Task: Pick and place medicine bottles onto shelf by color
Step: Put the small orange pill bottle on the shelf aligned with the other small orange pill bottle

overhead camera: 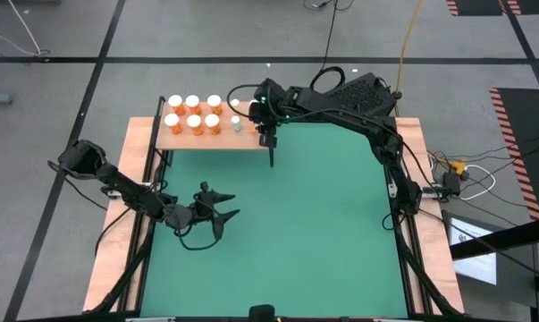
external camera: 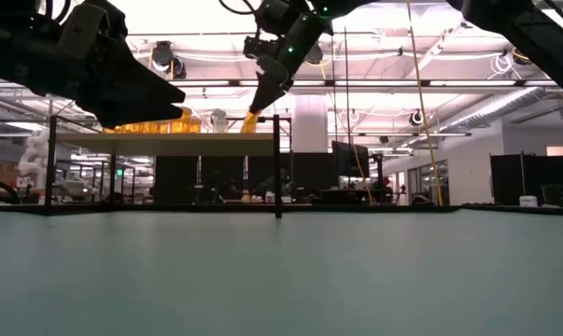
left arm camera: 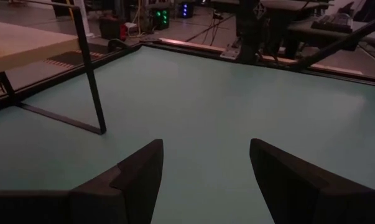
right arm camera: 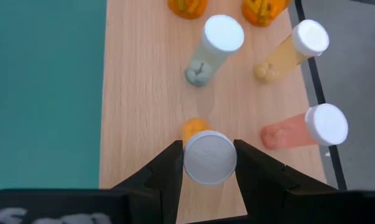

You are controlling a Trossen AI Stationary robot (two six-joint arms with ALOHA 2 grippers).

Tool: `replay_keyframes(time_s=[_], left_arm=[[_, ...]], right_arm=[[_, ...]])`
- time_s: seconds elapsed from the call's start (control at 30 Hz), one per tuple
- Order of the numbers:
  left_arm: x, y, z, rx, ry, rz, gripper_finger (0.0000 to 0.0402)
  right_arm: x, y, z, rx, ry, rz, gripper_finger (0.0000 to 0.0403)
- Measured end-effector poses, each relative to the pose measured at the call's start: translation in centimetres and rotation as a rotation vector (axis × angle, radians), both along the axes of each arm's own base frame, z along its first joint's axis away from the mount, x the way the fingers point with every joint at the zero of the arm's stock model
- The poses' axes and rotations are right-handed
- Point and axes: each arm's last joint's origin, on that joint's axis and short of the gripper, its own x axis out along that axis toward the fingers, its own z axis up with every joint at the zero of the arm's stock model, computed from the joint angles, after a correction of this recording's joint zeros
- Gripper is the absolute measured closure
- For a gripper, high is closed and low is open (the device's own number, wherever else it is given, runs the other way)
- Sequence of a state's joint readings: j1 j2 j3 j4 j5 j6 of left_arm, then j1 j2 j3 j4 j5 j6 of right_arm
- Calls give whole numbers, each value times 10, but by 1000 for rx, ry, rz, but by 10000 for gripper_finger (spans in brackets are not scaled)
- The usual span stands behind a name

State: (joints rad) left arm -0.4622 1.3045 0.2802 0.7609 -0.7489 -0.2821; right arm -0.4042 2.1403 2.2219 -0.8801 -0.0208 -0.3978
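**Helper:** Up on the shelf [overhead camera: 206, 139] at the far left of the green mat [overhead camera: 296, 224], you already have six orange bottles [overhead camera: 193, 114] standing in two rows. Three small ones stand near the right end: a green one [right arm camera: 209, 53], a yellow one [right arm camera: 293, 53] and a pink one [right arm camera: 305, 129].

**Operator:** What's left?

**Helper:** Your right hand [right arm camera: 209, 163] is gripping one more small bottle [right arm camera: 209, 157] by its white cap, just over the shelf board. Set it down and you look nearly done.

**Operator:** Anything in the way?

**Helper:** The pink one is close by. Your left hand [overhead camera: 217, 207] waits over the mat, open and holding nothing.
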Motion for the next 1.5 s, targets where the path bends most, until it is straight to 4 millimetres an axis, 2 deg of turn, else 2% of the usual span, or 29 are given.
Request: replay_keyframes(time_s=[0.17,0.47,0.7,0.87,1.0,1.17,1.37,1.5], left_arm=[[0,0,0,-4,1,-12,158],[0,0,0,-18,-3,-13,158],[0,0,0,-19,-3,-13,158],[0,-1,0,-22,-4,-15,158],[-1,-4,0,-29,-6,-29,158],[-2,-6,0,-30,-6,-39,158],[-2,-6,0,-44,-9,-38,158],[-4,-9,0,-46,-10,-53,158]], right_arm=[[0,0,0,-5,6,10,260],[1,0,1,-18,-5,20,207],[5,-2,4,-44,-55,29,202],[2,0,4,-34,-30,32,202],[-6,10,7,13,32,25,202],[-6,35,2,70,116,31,187],[9,77,-7,-131,180,16,147],[15,89,-15,-191,179,5,128]])
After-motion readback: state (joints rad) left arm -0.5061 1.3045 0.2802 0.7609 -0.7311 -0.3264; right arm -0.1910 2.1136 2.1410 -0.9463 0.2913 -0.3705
